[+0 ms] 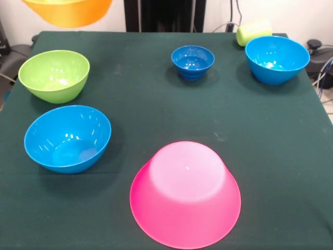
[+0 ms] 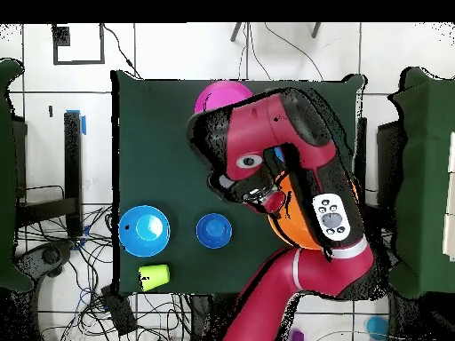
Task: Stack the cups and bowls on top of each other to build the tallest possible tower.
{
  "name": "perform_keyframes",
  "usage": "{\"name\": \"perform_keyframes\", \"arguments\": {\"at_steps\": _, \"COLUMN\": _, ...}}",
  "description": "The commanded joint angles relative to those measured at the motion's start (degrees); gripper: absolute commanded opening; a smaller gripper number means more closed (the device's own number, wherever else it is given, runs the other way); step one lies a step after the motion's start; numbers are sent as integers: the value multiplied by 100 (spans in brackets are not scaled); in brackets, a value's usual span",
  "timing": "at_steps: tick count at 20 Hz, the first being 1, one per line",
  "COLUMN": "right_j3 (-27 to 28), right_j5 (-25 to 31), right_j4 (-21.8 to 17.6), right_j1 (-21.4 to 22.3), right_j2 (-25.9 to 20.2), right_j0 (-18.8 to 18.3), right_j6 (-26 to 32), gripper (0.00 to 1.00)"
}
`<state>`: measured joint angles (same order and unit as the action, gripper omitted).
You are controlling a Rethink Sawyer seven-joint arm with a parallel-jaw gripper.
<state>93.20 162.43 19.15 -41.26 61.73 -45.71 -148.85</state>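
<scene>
The big orange bowl (image 1: 67, 11) hangs in the air above the table's far left corner in the front view. In the overhead view it (image 2: 302, 226) shows under the arm. My gripper (image 2: 269, 200) sits at the bowl's rim, mostly hidden by the wrist, and holds it. The big pink bowl (image 1: 185, 194) (image 2: 222, 92) lies upside down at the near middle, alone. The small dark-blue bowl (image 1: 193, 61) (image 2: 213, 230) stands upright at the back. The yellow-green cup (image 1: 254, 32) (image 2: 154, 276) lies on its side at the back right.
The green bowl (image 1: 54, 75) and a blue bowl (image 1: 67, 138) stand upright on the left. A second blue bowl (image 1: 277, 59) (image 2: 144, 229) stands at the back right. The arm hides the green bowl in the overhead view. Cables lie beyond the table's edges.
</scene>
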Motion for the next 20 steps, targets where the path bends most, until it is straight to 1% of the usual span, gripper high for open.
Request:
{"name": "perform_keyframes", "arguments": {"at_steps": 1, "right_j3": -440, "right_j5": 546, "right_j4": -239, "right_j1": 825, "right_j2": 1131, "right_j0": 190, "right_j6": -888, "gripper": 0}}
{"name": "perform_keyframes", "arguments": {"at_steps": 5, "right_j3": -484, "right_j5": 371, "right_j4": -204, "right_j1": 1244, "right_j2": 1584, "right_j0": 248, "right_j6": -832, "gripper": 0}}
{"name": "perform_keyframes", "arguments": {"at_steps": 8, "right_j3": -495, "right_j5": 345, "right_j4": -158, "right_j1": 1205, "right_j2": 1595, "right_j0": 295, "right_j6": -958, "gripper": 0}}
{"name": "perform_keyframes", "arguments": {"at_steps": 9, "right_j3": -506, "right_j5": 259, "right_j4": -158, "right_j1": 1253, "right_j2": 1642, "right_j0": 307, "right_j6": -944, "gripper": 0}}
{"name": "perform_keyframes", "arguments": {"at_steps": 13, "right_j3": -659, "right_j5": 187, "right_j4": -136, "right_j1": 1224, "right_j2": 1629, "right_j0": 493, "right_j6": -1009, "gripper": 0}}
{"name": "perform_keyframes", "arguments": {"at_steps": 18, "right_j3": -616, "right_j5": -131, "right_j4": -240, "right_j1": 1243, "right_j2": 1979, "right_j0": 584, "right_j6": -1010, "gripper": 0}}
{"name": "perform_keyframes", "arguments": {"at_steps": 20, "right_j3": -559, "right_j5": -313, "right_j4": -209, "right_j1": 1179, "right_j2": 1965, "right_j0": 565, "right_j6": -981, "gripper": 0}}
